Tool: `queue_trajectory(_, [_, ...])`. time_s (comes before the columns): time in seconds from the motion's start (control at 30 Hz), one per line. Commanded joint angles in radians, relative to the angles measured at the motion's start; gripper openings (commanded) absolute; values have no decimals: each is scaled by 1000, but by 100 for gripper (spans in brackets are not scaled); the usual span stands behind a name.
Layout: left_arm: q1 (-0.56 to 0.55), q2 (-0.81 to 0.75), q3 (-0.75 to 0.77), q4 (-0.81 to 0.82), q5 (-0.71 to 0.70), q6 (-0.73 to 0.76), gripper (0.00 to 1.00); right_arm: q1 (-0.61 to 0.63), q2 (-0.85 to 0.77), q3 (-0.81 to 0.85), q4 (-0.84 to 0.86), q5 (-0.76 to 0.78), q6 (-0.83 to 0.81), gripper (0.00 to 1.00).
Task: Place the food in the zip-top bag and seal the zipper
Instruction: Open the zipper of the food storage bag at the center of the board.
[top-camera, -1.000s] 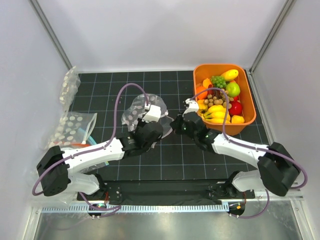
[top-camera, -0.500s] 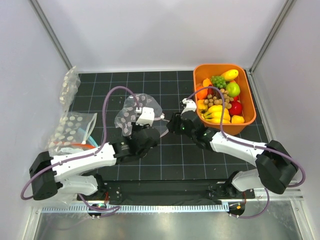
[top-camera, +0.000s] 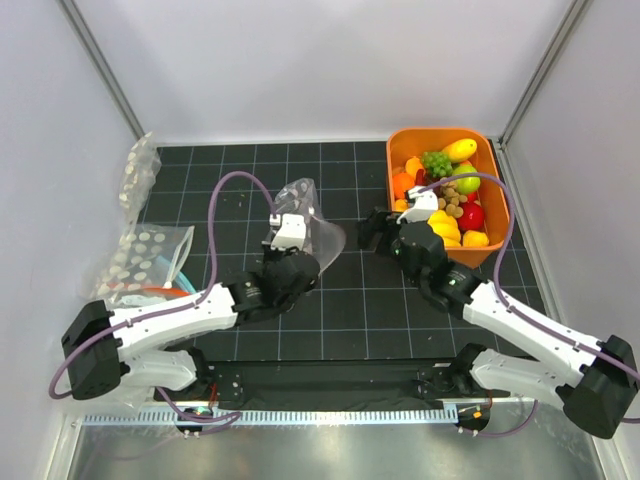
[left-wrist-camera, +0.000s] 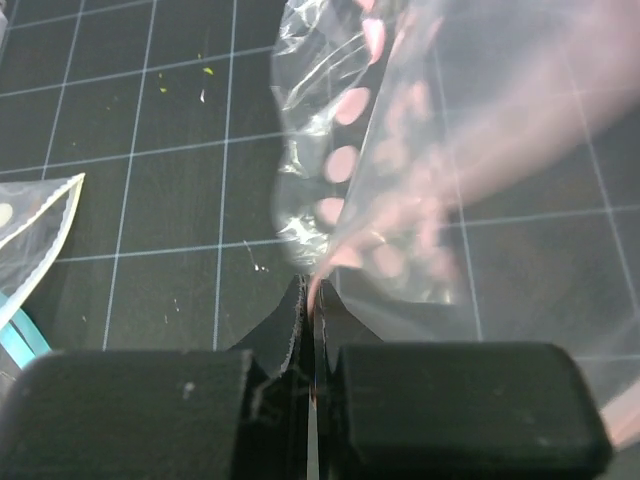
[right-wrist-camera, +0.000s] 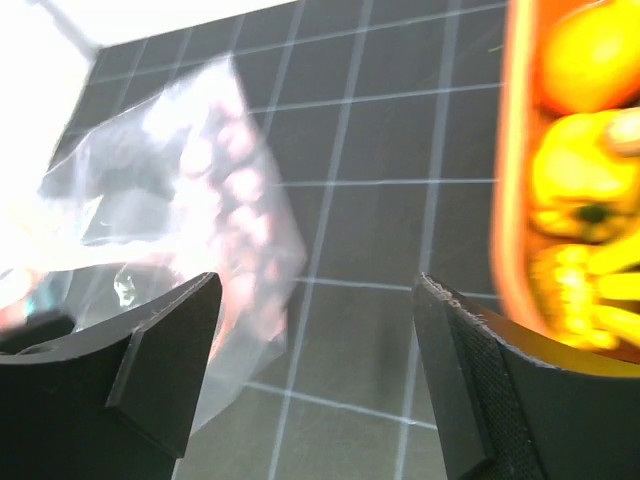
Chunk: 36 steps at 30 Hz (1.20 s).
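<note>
Top external view: zip-top bag (top-camera: 315, 222) pinched by the left hand (left-wrist-camera: 308, 300); food (top-camera: 445, 200) in the orange tub (top-camera: 440, 132).
Left hand is closed tight on one edge of the bag, and the bag stands up crumpled over the middle of the table (top-camera: 350, 300); right hand (right-wrist-camera: 320, 340) is wide open and holds nothing; it is just right of the bag, between the bag and the tub; all the food lies in the tub at the far right; other dotted bags (top-camera: 145, 255) lie at the left edge.
</note>
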Motion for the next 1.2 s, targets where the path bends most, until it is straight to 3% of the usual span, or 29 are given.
queue_trajectory(0.0, [5,12,40,26,-11,-10,1,-10,-34,2,-52,156,-28,86])
queue_trajectory(0.07, [5,9,41,21,-20,-12,0,-11,-43,-1,-54,162,-31,91])
queue_trajectory(0.23, [5,-38,34,1,-66,-18,1,-11,-31,-2,-28,74,-45,92])
queue_trajectory(0.37, [5,-52,38,-31,-141,16,0,-17,-21,36,-74,188,-46,95])
queue_trajectory(0.63, [-92,122,170,-193,-490,50,0,-98,7,114,-244,353,-26,97])
queue_trajectory(0.8, [-96,251,262,-347,-408,-38,0,-277,119,179,-359,276,21,98])
queue_trajectory(1.1, [-92,316,278,-252,-160,77,0,-513,314,186,-297,64,58,99])
queue_trajectory(1.13, [-92,310,276,-246,-138,85,0,-525,349,185,-290,34,61,95])
queue_trajectory(1.17, [-90,305,273,-238,-117,87,0,-545,369,186,-278,11,63,84])
